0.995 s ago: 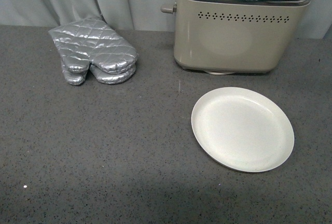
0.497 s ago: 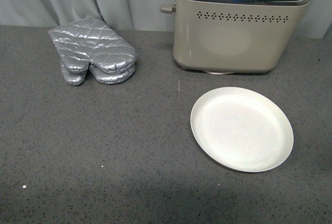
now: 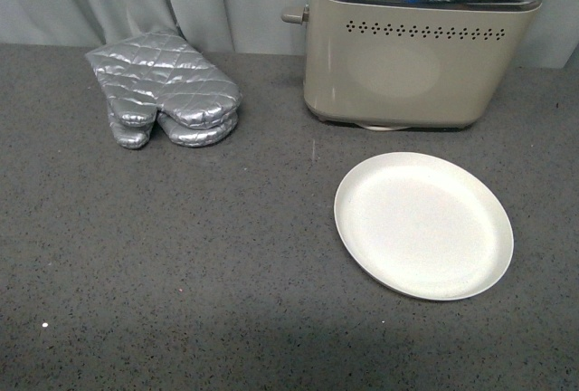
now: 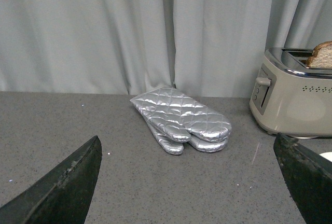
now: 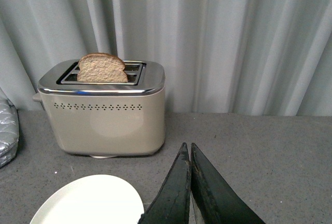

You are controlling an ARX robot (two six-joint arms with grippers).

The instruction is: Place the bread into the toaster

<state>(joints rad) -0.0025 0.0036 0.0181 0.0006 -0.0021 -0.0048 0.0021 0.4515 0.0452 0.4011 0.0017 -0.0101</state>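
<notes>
Front cam looks down on counter [image 3: 181,273]. Both wrist cams sit low, facing curtain [image 4: 104,27]. All 3 views share toaster [image 3: 418,56]; left wrist + front share mitts [image 4: 181,120].

Lower bread [image 5: 102,69] hidden inside toaster [image 5: 104,112] slot; toaster top perhaps clipped in front view.

No readable text or labels anywhere.

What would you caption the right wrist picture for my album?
Bread standing in the toaster, empty plate in front, right gripper shut and clear.
</notes>
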